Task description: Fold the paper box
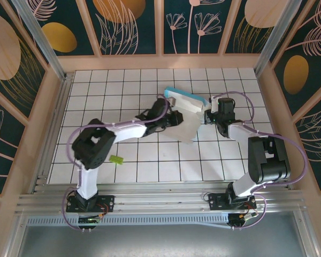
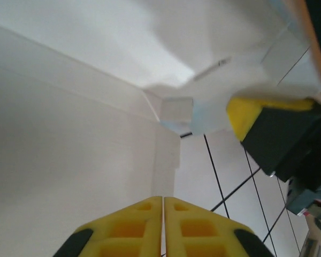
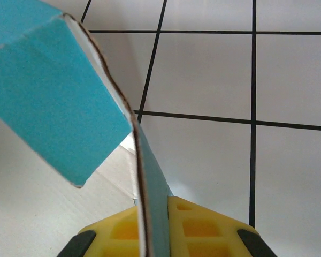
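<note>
Out past the middle of the counter (image 1: 150,160), the paper box (image 1: 186,112) stands half-formed between my arms. The right gripper (image 3: 150,209) has its jaws clenched on a turquoise panel edge. The left gripper (image 2: 163,201) has its jaws pressed together against white card; whether any is pinched, I can't tell. Next, I judge, comes a firm crease along the score. The far flaps are hidden.

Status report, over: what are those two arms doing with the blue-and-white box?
Right end effector shut on paper box edge. Left end effector shut at its white side. Box half-folded. Green scrap lies well clear.
</note>
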### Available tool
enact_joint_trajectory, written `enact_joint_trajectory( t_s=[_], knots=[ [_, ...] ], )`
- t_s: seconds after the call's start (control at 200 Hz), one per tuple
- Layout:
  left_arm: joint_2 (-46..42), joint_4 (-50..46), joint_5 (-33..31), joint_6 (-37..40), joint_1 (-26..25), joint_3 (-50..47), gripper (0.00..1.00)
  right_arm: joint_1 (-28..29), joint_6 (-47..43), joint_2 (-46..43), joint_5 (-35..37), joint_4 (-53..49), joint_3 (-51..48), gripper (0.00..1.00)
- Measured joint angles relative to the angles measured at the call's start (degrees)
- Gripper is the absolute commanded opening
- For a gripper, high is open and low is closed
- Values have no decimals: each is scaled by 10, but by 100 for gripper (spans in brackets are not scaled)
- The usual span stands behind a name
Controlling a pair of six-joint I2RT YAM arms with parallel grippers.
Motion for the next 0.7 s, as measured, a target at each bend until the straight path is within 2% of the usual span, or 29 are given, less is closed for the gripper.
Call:
enact_joint_trajectory(
  t_s=[0.16,0.45,0.701],
  knots=[
    [78,-5,24,-11,-34,73,2,1,1,0,0,5,-5,10],
    [162,-7,85,-24,-32,111,0,3,15,0,0,6,-9,10],
    [169,-2,92,-28,-29,111,0,8,62,0,0,0,-9,10]
  ],
)
